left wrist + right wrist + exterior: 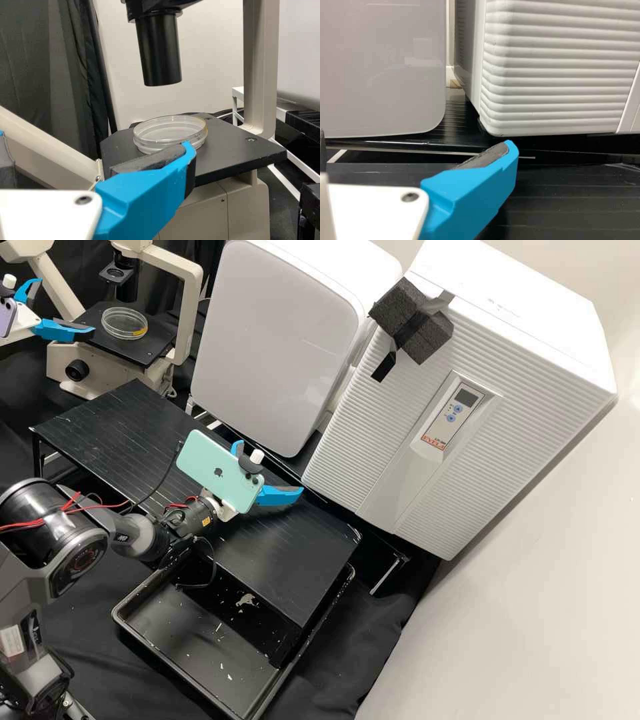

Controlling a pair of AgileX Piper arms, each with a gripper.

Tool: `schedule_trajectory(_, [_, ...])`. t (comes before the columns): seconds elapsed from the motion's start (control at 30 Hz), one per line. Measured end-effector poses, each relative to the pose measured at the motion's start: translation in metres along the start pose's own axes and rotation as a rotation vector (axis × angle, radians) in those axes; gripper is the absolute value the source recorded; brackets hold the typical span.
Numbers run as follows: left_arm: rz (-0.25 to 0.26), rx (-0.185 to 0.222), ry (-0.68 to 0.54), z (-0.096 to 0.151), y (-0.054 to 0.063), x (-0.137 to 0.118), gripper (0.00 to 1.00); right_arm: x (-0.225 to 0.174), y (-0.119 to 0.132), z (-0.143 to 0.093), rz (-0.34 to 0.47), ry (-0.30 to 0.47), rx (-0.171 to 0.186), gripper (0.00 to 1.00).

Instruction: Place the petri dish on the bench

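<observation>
While left end effector [66, 305] gapes near petri dish [123, 323] | right end effector [269, 467]: spread wide

The left gripper [67, 307] is at the high view's upper left, fingers [59, 329] spread wide. The right arm [140, 538] comes in from the left edge, bent, red wires [100, 505] along it, and ends near mid-view in the right gripper [269, 467], its blue fingers [279, 495] also well apart.

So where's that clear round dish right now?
In the high view, the dish sits at the upper left, on the black platform of the microscope, just beside the left arm's open blue tool.
</observation>
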Motion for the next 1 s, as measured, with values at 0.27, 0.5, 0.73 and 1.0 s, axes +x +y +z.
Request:
schedule_trajectory(0.27, [0.0,0.0,0.0,0.0,0.0,0.0,1.0,0.0,0.0,0.0,0.0,0.0,0.0,1.0])
schedule_trajectory(0.5, [0.006,-0.015,-0.036,0.009,0.002,0.001,1.0,0.0,0.0,0.0,0.0,0.0,0.0,1.0])
schedule_trajectory(0.73, [0.058,-0.044,-0.079,0.017,0.024,0.012,1.0,0.0,0.0,0.0,0.0,0.0,0.0,1.0])
schedule_trajectory(1.0, [0.057,-0.083,-0.077,0.018,0.029,0.034,1.0,0.0,0.0,0.0,0.0,0.0,0.0,1.0])
